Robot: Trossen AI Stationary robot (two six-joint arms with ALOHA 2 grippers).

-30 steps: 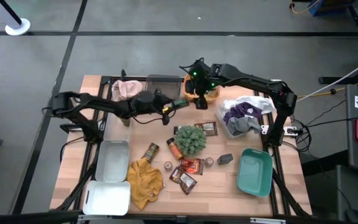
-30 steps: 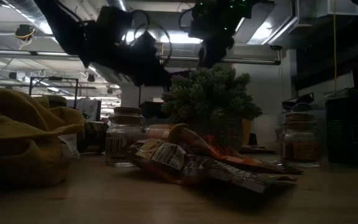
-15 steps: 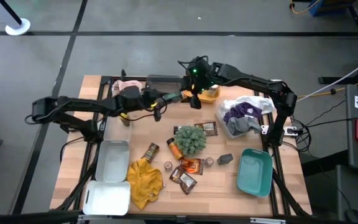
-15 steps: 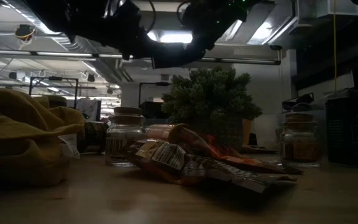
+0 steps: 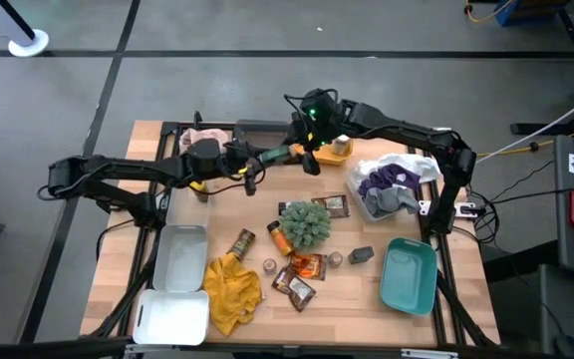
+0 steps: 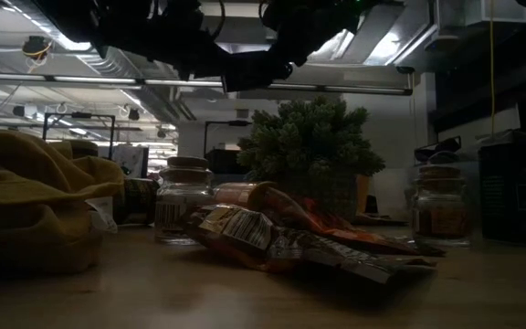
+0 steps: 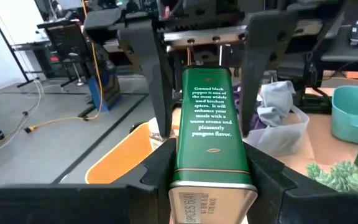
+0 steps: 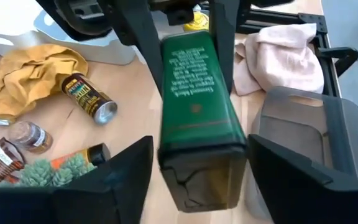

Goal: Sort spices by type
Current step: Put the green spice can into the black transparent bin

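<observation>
Green pepper tin (image 7: 208, 121) hangs mid-air over the table's far side, between both arms. Left gripper (image 7: 207, 168) clamps one end; right gripper (image 8: 197, 158) straddles the other end, fingers apart, not yet pinching. Looks like a handover toward the orange bin (image 5: 335, 150), where such tins presumably belong.

Two dark jointed arms, black cabling, green lights on the right wrist.
</observation>
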